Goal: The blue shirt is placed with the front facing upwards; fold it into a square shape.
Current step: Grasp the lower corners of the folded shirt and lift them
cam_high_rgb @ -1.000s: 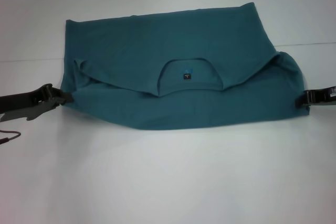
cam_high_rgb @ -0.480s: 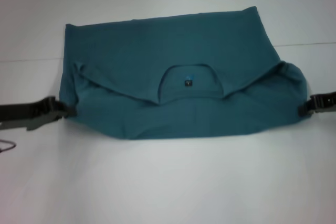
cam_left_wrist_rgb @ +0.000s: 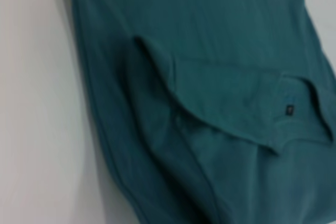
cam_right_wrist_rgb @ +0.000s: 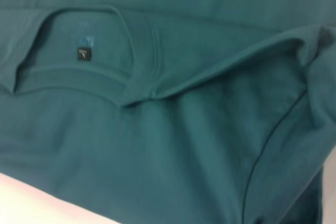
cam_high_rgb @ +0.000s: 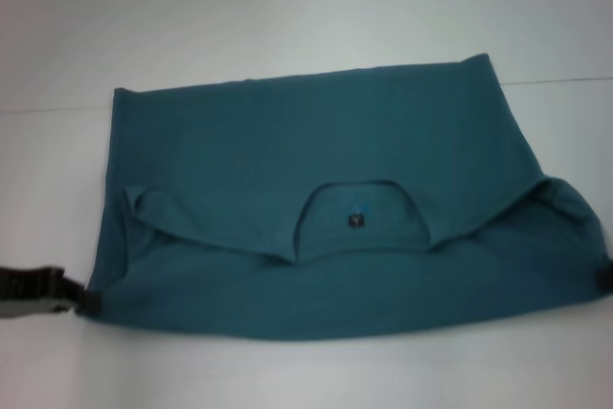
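Shirt point(cam_high_rgb: 316, 141) folded, near edge spanning left gripper point(cam_high_rgb: 84, 300) to right gripper point(cam_high_rgb: 607, 277).

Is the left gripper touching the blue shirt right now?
Touching. The head view shows the left gripper meeting the near left corner of the blue shirt, no gap visible.

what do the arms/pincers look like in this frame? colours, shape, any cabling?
Little shows. In the head view, the left pincer is a dark, near-black blocky piece on a black, flat arm link with a paler grey underside, at the blue shirt's near-left corner. The right pincer is only a dark sliver at the picture's edge. No cables or markings visible. Neither wrist view shows any fingers.
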Controlling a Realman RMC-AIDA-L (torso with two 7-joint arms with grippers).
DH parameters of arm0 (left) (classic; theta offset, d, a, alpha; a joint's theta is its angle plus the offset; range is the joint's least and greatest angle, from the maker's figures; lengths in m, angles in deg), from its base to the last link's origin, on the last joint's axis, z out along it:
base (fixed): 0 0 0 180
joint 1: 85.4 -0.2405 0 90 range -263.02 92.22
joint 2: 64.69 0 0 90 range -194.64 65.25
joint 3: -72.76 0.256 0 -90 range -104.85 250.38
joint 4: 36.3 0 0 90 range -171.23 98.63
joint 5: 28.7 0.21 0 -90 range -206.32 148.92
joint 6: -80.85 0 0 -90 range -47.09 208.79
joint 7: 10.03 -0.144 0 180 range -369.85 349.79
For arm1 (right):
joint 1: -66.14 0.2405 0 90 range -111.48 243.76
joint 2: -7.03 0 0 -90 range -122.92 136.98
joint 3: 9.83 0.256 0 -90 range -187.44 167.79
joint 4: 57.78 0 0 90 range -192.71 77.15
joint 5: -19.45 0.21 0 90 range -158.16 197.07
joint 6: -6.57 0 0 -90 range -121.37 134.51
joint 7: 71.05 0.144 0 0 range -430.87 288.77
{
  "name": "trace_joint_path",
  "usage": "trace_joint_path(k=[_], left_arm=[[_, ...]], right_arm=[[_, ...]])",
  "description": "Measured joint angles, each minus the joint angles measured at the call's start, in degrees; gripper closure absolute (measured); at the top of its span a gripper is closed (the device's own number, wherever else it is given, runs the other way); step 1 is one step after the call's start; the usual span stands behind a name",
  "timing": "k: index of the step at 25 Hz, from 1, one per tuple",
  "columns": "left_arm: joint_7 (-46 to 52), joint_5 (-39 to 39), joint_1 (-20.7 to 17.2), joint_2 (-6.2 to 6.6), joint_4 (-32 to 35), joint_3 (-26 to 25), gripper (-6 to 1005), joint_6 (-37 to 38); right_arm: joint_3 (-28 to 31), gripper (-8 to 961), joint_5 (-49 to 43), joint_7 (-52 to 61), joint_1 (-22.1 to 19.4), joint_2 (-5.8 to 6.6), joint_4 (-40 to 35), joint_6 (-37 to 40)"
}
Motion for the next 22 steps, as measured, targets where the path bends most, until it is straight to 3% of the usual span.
trace_joint_path(k=[10,22], left_arm=[[-0.5,9.0,-1.9,-0.12,3.3,-0.1,1000,9.3],[-2.1,10.3,-4.8,-1.40,4.7,0.6,1000,15.3]], right_arm=[[0.0,897,-2.4,-0.4,-1.9,0.59,-3.0,8.7],[-0.4,897,-2.5,-1.2,-3.1,-1.72,-3.0,16.9]])
